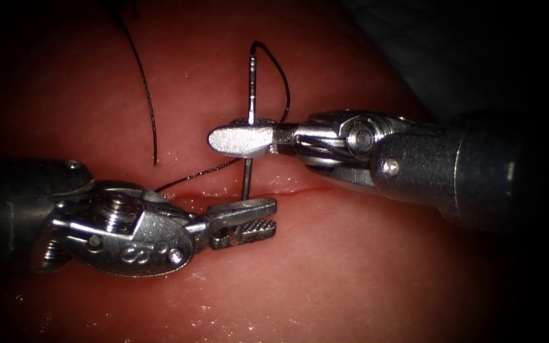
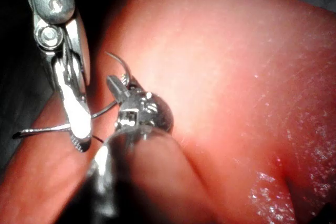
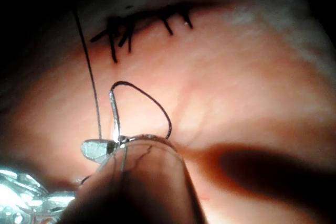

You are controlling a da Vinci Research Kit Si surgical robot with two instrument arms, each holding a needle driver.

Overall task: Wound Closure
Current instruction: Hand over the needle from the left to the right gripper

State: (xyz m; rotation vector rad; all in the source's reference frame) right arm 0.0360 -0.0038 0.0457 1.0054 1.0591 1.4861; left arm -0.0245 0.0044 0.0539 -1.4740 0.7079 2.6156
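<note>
My right tool (image 1: 225, 141) comes in from the right, its jaws shut on the curved needle (image 1: 250, 89) about mid-curve. The needle stands upright above the cut (image 1: 300, 188). Its thread end is up, and its lower end passes behind the upper jaw of my left tool (image 1: 267, 218), whose jaws are nearly closed with the needle between them. I cannot tell whether the point is in the tissue (image 1: 351, 267). Black thread (image 1: 285, 89) loops from the needle's top and trails left. In the left wrist view, a thin curved metal end (image 2: 118, 62) shows just past the left tool (image 2: 117, 86). The right tool (image 2: 79, 129) grips the needle (image 2: 42, 129).
A second strand of thread (image 1: 149, 101) lies on the tissue at upper left. In the right wrist view, dark earlier stitches (image 3: 131, 24) sit beyond the needle (image 3: 113, 111) and its thread loop (image 3: 155, 103). Wet shine marks the tissue near the cut.
</note>
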